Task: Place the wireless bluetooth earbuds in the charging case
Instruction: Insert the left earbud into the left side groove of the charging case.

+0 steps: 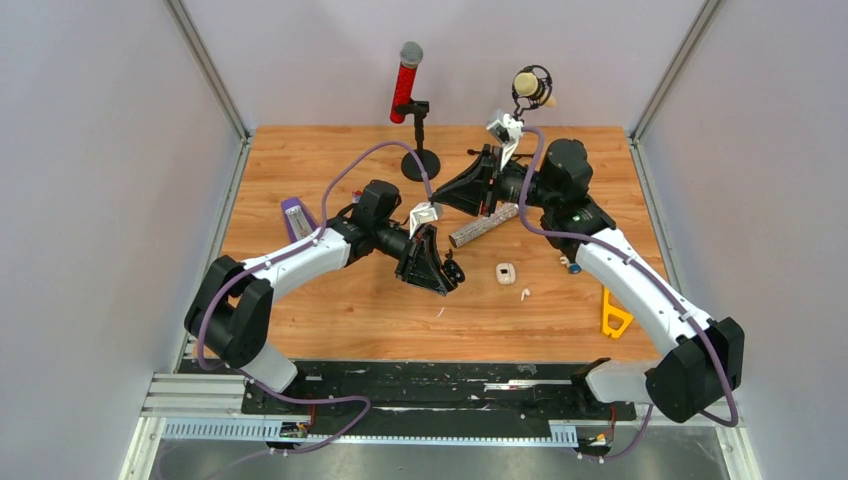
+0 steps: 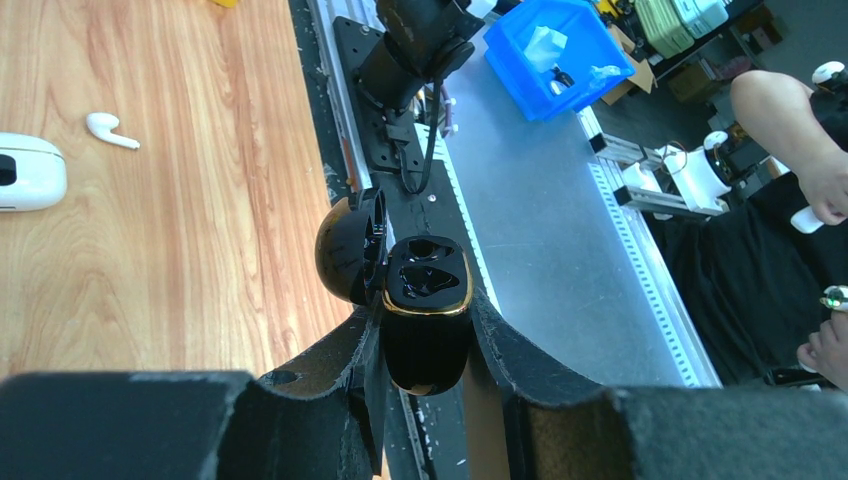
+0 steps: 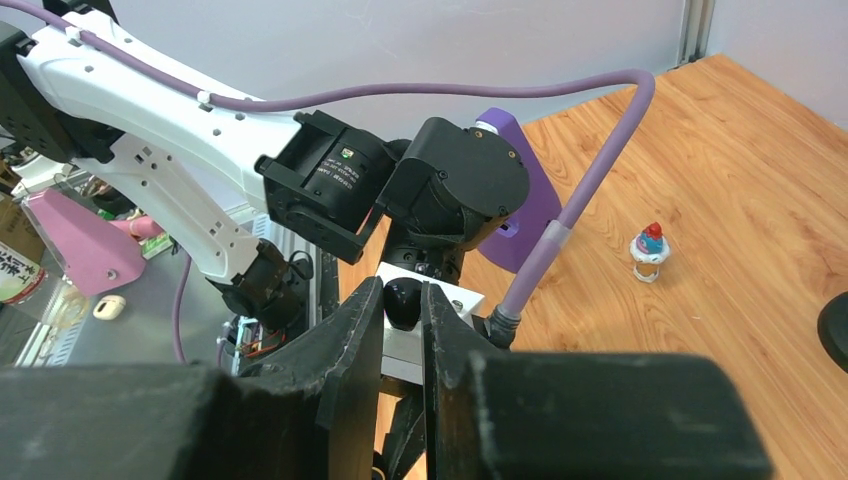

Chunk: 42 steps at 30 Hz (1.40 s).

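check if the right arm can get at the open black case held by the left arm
Probably yes. The black case sits clamped in the left end effector, lid open, both sockets bare. The right end effector, shut on a black earbud, hovers close, though the left wrist stands before it.

readable text: none | joint sticker [image 3: 346,154]: maybe print, too small to read

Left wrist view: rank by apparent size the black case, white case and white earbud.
1. black case, though its nearness to the camera inflates it.
2. white case, partly cut off by the frame edge.
3. white earbud, clearly smallest.
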{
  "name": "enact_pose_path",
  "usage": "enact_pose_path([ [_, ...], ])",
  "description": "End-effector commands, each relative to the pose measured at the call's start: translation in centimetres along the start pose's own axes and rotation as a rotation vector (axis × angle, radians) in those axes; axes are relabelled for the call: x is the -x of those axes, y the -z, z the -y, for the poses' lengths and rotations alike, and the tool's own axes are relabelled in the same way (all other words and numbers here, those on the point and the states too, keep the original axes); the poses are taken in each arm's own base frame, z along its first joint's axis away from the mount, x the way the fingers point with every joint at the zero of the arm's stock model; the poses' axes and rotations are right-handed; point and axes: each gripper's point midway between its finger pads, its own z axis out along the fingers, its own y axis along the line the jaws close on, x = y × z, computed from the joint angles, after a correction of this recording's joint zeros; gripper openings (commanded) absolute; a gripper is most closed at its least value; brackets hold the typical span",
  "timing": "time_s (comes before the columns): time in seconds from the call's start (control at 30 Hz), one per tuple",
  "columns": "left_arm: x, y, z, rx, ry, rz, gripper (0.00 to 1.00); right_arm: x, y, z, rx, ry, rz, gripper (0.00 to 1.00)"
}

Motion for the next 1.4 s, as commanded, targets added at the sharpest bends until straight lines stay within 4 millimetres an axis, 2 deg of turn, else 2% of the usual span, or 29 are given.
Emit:
enact_pose_path([
  [0.0, 1.3, 0.3, 1.3, -0.017, -0.086, 0.015, 0.0, -0.3, 0.6, -0.8, 0.002, 0.02, -0.018, 0.0],
  [0.63, 1.3, 0.3, 1.3, -0.019, -0.084, 0.014, 0.0, 0.0, 0.6, -0.8, -0.009, 0.03, -0.017, 0.0],
  [0.7, 1.3, 0.3, 1.3, -0.019, -0.099, 0.014, 0.0, 0.4, 0.5, -0.6, -0.013, 0.019, -0.011, 0.0],
  [0.83, 1.2, 0.3, 1.3, -0.026, -0.106, 0.014, 0.0, 2.8, 0.4, -0.8, -0.007, 0.007, 0.018, 0.0],
  [0.93, 1.3, 0.4, 1.6, -0.036, -0.114, 0.016, 0.0, 4.5, 1.2, -0.8, -0.006, 0.005, 0.04, 0.0],
  [1.07, 1.4, 0.8, 1.8, -0.037, -0.124, 0.024, 0.0, 5.4, 2.5, -1.2, -0.006, 0.014, 0.057, 0.0],
  [1.2, 2.0, 1.1, 2.1, -0.05, -0.136, 0.035, 0.0, 4.8, 3.5, -1.8, 0.006, 0.011, 0.057, 0.0],
  [1.37, 3.2, 1.9, 2.4, -0.04, -0.152, 0.054, 0.0, 2.1, 4.2, -2.5, 0.036, -0.02, 0.054, 0.0],
])
